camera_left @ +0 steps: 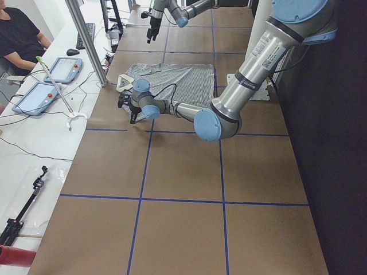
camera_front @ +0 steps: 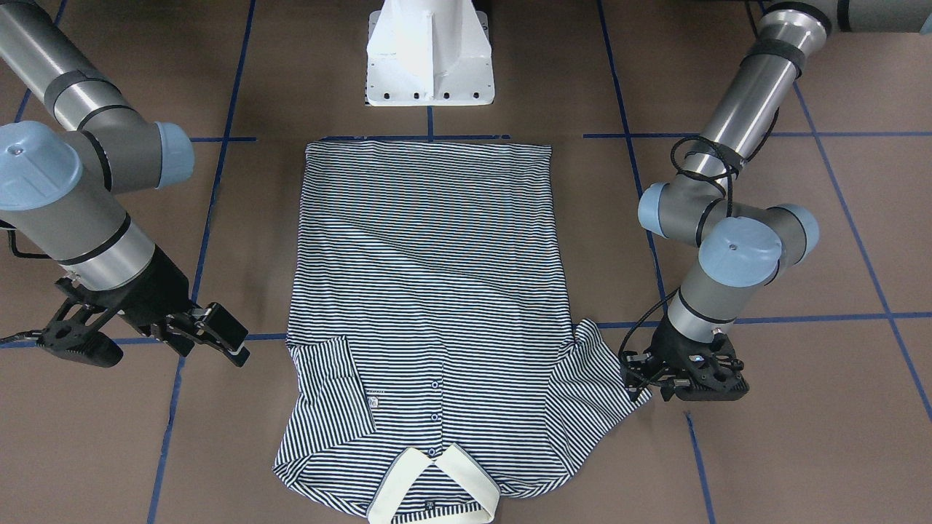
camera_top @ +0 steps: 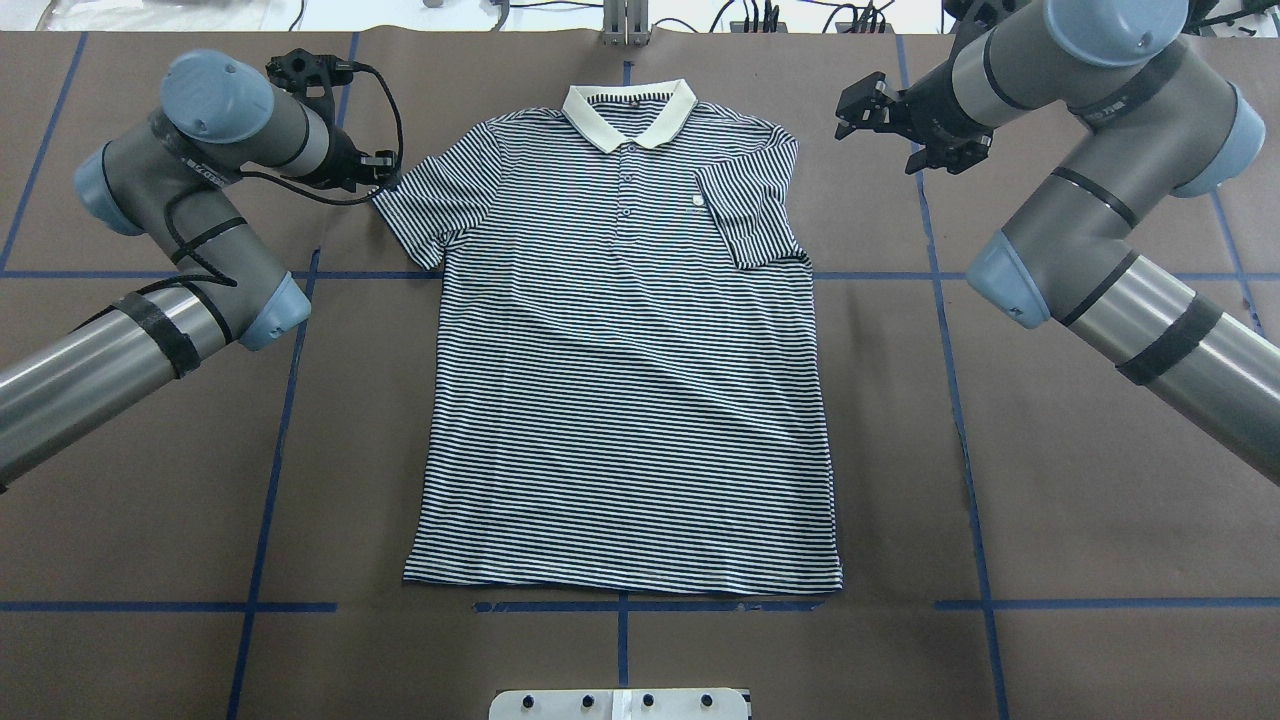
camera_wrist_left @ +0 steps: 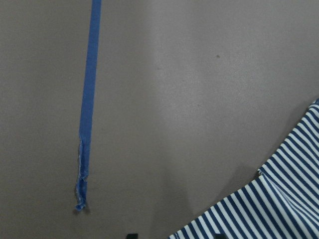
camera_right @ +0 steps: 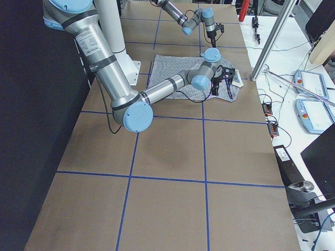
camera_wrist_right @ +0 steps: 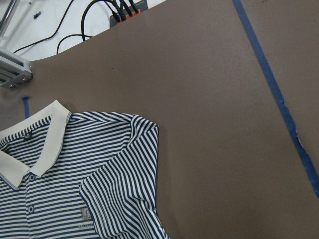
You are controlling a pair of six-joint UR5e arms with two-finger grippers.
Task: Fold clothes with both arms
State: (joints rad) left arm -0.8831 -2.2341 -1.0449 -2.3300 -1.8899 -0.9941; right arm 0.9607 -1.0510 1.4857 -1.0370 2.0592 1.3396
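Folding sleeves inward appears current. Navy-and-white striped polo shirt [camera_top: 620, 400] lies flat on brown desk [camera_top: 1000, 520], right sleeve [camera_top: 745, 215] over its chest. Black left end effector [camera_top: 382, 172], jaws parted, straddles the left sleeve hem [camera_top: 400, 205]; right end effector [camera_top: 848, 112] hovers wide. Next: close, lift, fold inward.

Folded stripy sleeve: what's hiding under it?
The navy-and-white striped polo shirt's own chest lies beneath the folded sleeve; a tiny logo patch peeks out beside its edge. Anything further under is covered.
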